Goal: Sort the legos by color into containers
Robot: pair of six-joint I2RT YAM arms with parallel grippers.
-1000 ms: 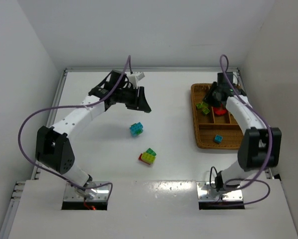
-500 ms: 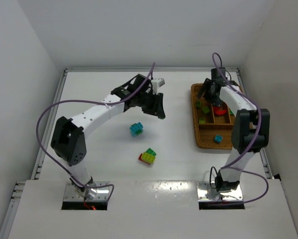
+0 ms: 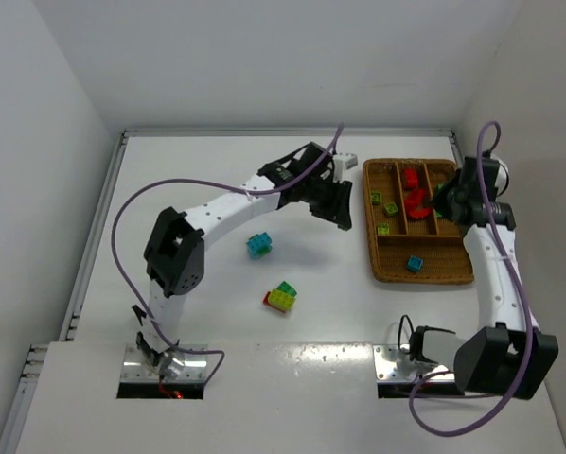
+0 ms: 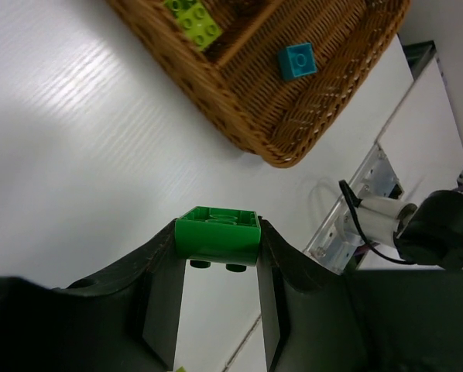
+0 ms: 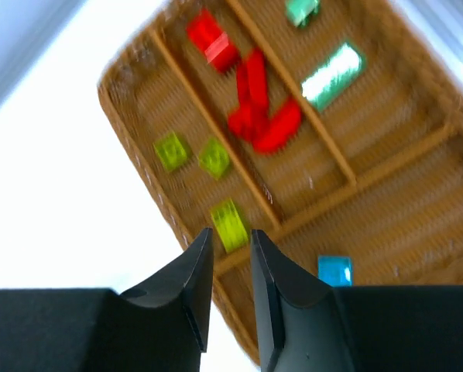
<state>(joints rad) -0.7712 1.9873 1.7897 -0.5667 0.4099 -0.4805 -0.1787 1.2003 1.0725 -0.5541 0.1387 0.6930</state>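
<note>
My left gripper is shut on a green lego and holds it above the table, just left of the wicker tray. In the left wrist view the fingers pinch its two sides. My right gripper hovers over the tray's right side, with its jaws a narrow gap apart and empty. In the tray, yellow-green legos lie in the left compartment, red legos in the middle and green ones on the right. A cyan lego lies in the near cross compartment.
A cyan lego sits on the white table mid-left. A stack of green, yellow-green and red legos lies nearer the front. White walls enclose the table at the back and sides. The tray's near corner shows in the left wrist view.
My left arm has swung right with the green lego, from mid-table to beside the tray. My right arm has pulled back from the tray's far end to its right side.
</note>
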